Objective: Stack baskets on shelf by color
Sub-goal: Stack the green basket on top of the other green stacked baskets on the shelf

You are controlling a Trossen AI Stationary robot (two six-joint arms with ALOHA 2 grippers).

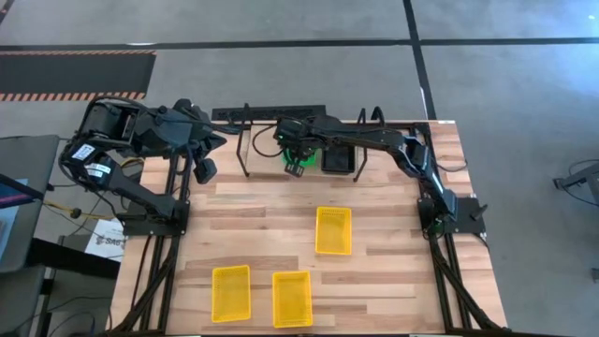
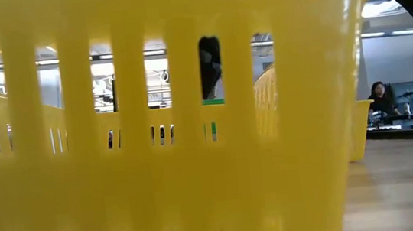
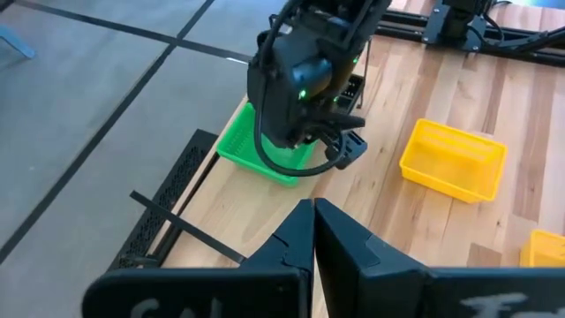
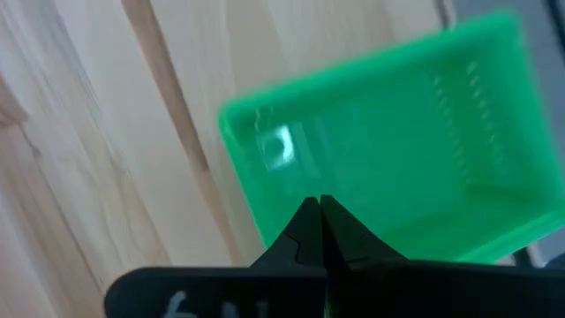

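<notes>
Right wrist view shows our right gripper (image 4: 320, 208) with its two fingers pressed together, tips meeting just above the green basket (image 4: 388, 146); we cannot tell from it whether a wall is pinched between them, though nothing green shows in the seam. From above, that same gripper (image 1: 296, 159) hangs over the green basket (image 1: 296, 169), which sits on the wood at the far edge of the table, under or just in front of the shelf (image 1: 299, 122), with a black basket (image 1: 337, 159) right beside it. Our left gripper (image 3: 313, 231) is also pinched closed on nothing and waits at the far left, near the shelf's end. Three yellow baskets (image 1: 333, 230) lie well apart from the shelf on the near half of the table (image 1: 393, 290), one so close to the low camera that its wall (image 2: 155, 136) fills that view. We judge the green basket is being set down or released. The risks we see: with fingers closed and low, a sideways withdrawal could drag or tip the green basket, or knock the black one beside it; lifting carelessly could catch the shelf's thin tubes.
</notes>
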